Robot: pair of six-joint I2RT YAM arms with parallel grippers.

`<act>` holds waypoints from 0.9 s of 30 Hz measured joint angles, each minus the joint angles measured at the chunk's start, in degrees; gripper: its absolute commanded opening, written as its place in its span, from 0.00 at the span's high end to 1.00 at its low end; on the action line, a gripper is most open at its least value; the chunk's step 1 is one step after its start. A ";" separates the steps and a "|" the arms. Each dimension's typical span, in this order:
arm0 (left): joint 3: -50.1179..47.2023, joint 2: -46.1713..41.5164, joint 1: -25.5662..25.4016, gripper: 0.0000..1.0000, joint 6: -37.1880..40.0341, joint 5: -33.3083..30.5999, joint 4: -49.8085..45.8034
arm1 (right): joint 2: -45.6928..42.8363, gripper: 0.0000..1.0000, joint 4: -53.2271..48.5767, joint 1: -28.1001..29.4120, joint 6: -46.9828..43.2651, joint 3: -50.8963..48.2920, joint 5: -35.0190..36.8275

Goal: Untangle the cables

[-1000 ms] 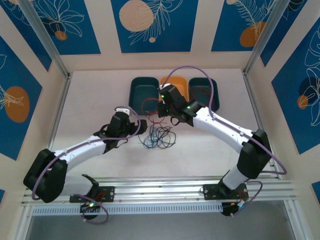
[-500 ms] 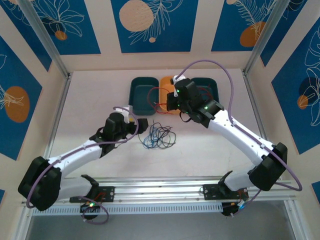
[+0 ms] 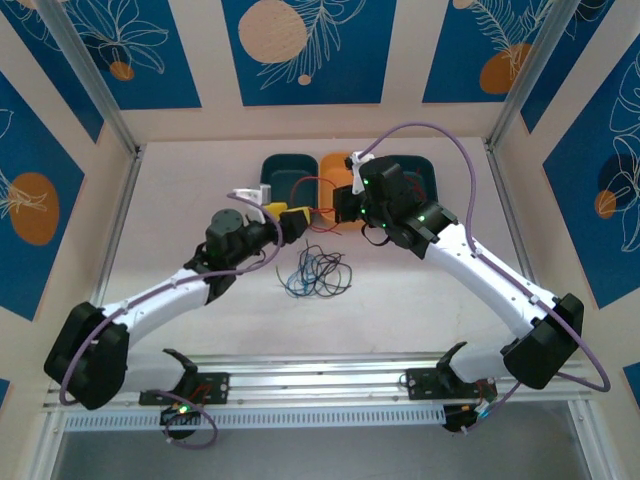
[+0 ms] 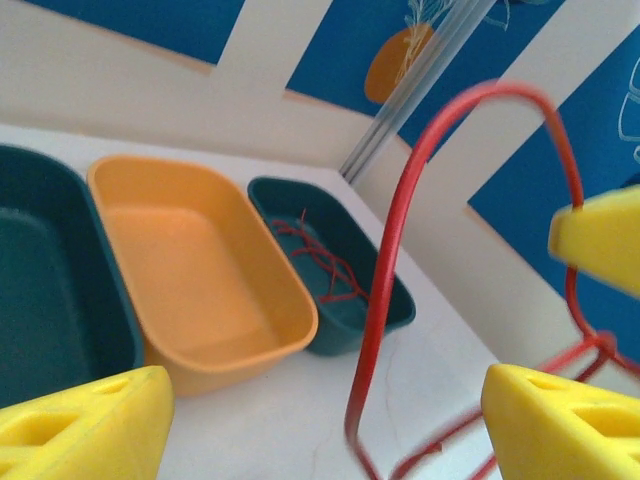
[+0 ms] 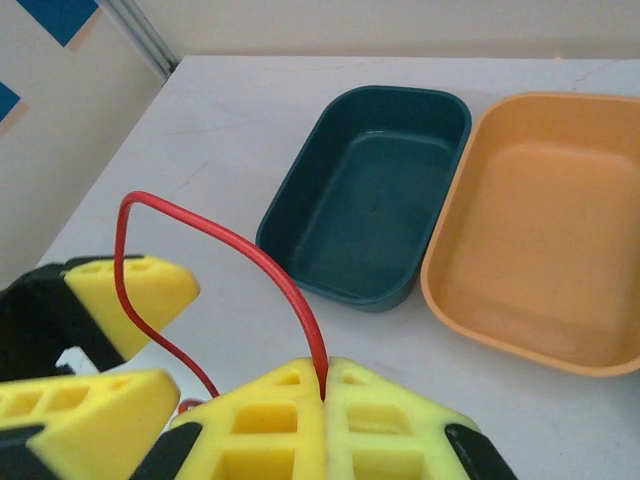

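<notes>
While the right gripper (image 5: 325, 392) is pinching the red cable (image 5: 262, 262) up near the bins (image 5: 370, 200), the left gripper (image 4: 320, 425) is hanging spread wide around its loop, gripping nothing. If that cable is snagging in the heap (image 3: 315, 272) on the table (image 3: 200, 200), pulling is risking dragging everything along or slipping the pinch.

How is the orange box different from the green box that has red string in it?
Colour: the orange bin is bright orange, the teal bin dark blue-green.
Contents: the orange bin is empty, while the teal bin holds thin red wires.
Place: the orange bin sits mid-row, the teal bin at the end.
Both are open-topped with rounded corners and stand side by side on the table.
</notes>
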 measured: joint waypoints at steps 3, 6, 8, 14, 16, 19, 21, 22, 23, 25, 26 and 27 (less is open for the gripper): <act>2.01 1.97 0.04 0.34 -0.22 -0.50 0.70 | -0.42 1.00 0.00 0.02 -0.22 -0.20 -0.94; 3.50 3.58 0.31 0.55 -0.07 -0.72 0.74 | -1.09 1.00 0.04 0.13 -0.87 -0.33 -1.79; 4.26 4.33 0.48 0.75 0.17 -0.83 0.50 | -1.38 1.00 0.04 0.33 -1.40 -0.33 -2.23; 5.55 3.52 0.63 1.00 3.91 -2.10 -3.93 | -1.46 1.00 -0.50 1.46 -4.44 -0.33 0.92; 5.57 1.57 0.61 1.00 6.19 -2.86 -7.06 | -1.05 1.00 -1.84 2.47 -6.51 0.04 5.51; 6.25 -2.64 0.55 1.00 10.78 -3.65 -12.46 | 1.25 1.00 -3.67 4.09 -10.25 1.75 13.64; 7.41 -5.62 0.09 1.00 14.47 -3.69 -16.55 | 3.41 1.00 -3.56 5.03 -13.44 2.89 18.49; 7.93 -6.78 -0.17 1.00 16.11 -3.67 -18.40 | 4.39 1.00 -3.10 5.49 -15.21 3.26 20.44; 8.39 -7.80 -0.42 1.00 17.86 -3.67 -20.39 | 5.35 1.00 -2.34 5.90 -17.29 3.58 22.12; 9.01 -9.29 -0.55 1.00 20.72 -3.69 -24.13 | 6.80 1.00 -1.03 6.47 -20.70 4.17 24.33; 9.16 -9.84 -0.55 1.00 22.12 -3.74 -26.01 | 7.45 1.00 -0.61 6.56 -22.08 4.61 24.85; 9.25 -10.21 -0.55 1.00 23.26 -3.78 -27.52 | 8.04 0.97 -0.37 6.56 -23.23 5.22 25.05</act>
